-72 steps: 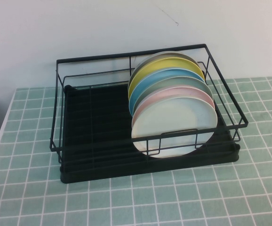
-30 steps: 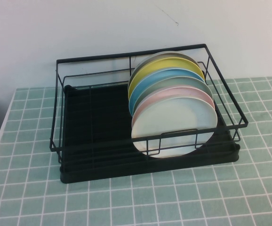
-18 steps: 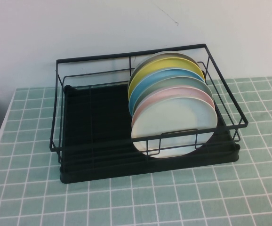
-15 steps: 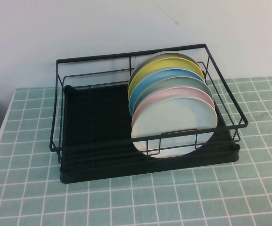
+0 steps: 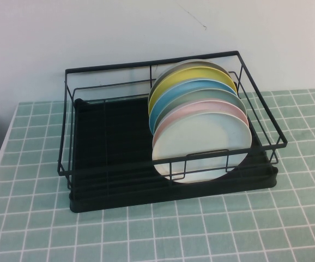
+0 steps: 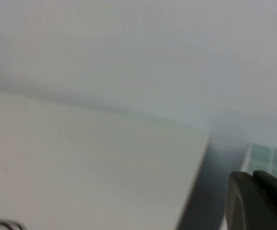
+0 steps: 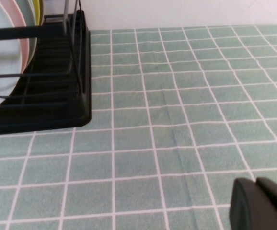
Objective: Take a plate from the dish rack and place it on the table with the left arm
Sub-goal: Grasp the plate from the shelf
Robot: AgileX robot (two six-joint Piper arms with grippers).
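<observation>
standing untouched at the front of the rack [image 5: 174, 180], the plate [image 5: 201, 144] awaits lifting onto the tabletop [image 5: 146, 234] (nothing done). left gripper [image 6: 260, 201] and right gripper [image 7: 260, 203] sit away; jaws' state untellable.

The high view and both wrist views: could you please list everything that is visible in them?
Black wire-frame dish rack: one, black with a ribbed tray base, at the back of the table by the wall.
Round glossy pale white plate: one, faint mint tint, upright at the front of the row in the rack's right half.
Pale pink plate: one, directly behind the white one.
Other plates: several, light blue and yellow among them, upright further back; exact count hard to tell.
Pale green tiled table: one, white grout.
White wall: behind the rack.
Left gripper: a dark finger part, near a white slab beyond the table's edge.
Right gripper: a dark finger part, above bare tiles beside the rack.
</observation>
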